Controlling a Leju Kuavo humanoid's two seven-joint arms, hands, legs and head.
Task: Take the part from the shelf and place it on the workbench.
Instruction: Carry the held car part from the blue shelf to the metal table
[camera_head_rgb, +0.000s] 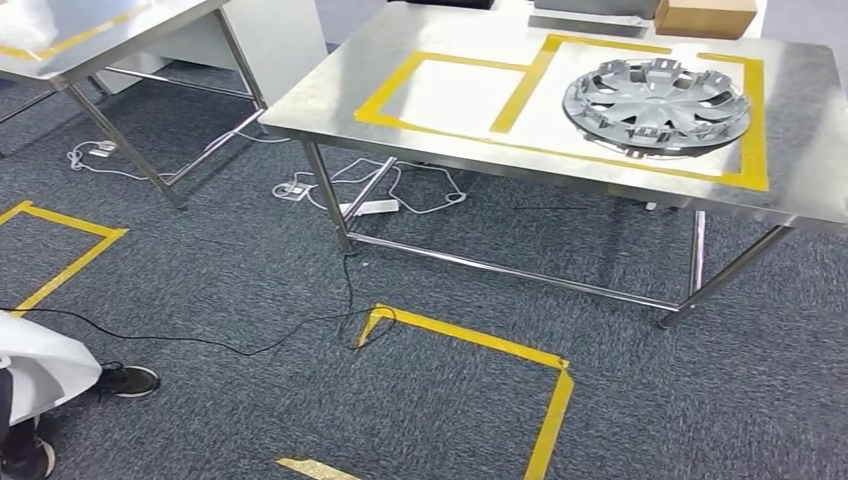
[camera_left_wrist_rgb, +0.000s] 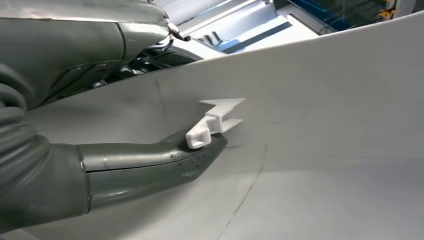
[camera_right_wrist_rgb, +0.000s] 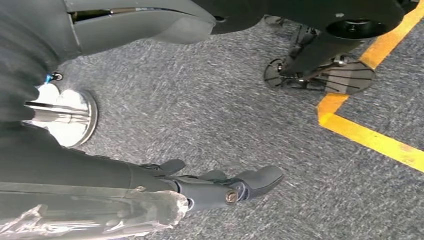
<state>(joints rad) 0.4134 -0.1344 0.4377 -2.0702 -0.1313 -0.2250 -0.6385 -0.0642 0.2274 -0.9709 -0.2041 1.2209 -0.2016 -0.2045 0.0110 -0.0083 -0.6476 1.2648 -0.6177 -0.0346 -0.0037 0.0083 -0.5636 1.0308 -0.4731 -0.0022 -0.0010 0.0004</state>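
- Panel: a big, smooth, white curved sheet that lies right against the left hand. The thumb is pressed flat on its face, with the tip touching a small moulded clip.
- The fingers are hidden behind the sheet, so I judge this to be a pinch grip on the panel.
- It is probably light, thin plastic, so it may flex and slide. The clip looks breakable, so it is better to hold near the rim than on the clip.
- The right hand hangs over the carpet, its fingers loosely apart and holding nothing.
- The worktop is well ahead of both hands and carries a wheel cover.
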